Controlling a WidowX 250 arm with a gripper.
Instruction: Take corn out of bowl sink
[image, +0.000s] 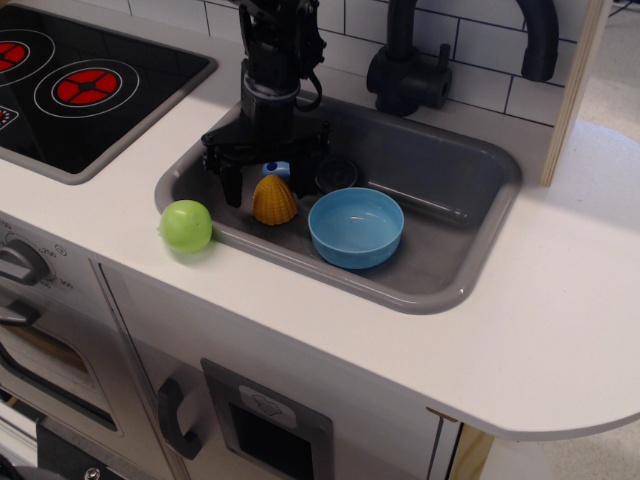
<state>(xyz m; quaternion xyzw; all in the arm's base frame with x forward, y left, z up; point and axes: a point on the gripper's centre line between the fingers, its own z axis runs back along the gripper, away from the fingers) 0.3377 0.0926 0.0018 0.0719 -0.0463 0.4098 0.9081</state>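
Currently, a green ball (186, 225) is resting on the table (560, 300) at the sink's (440, 290) left rim. The gripper (264, 168) is hovering with jaws open just above the corn (274, 201), which is sitting on the sink floor beside the empty bowl (356, 228). Lifting straight up, jaws spread, is likely avoiding nudging the corn.

Corn (274, 202): yellow-orange, bumpy dome, sat flat side down on sink (440, 200) floor, left part, just beside bowl (356, 228), not touching. Bowl: light blue, round, shallow, upright, sat mid-basin. Sink: grey, rectangular, rounded corners.
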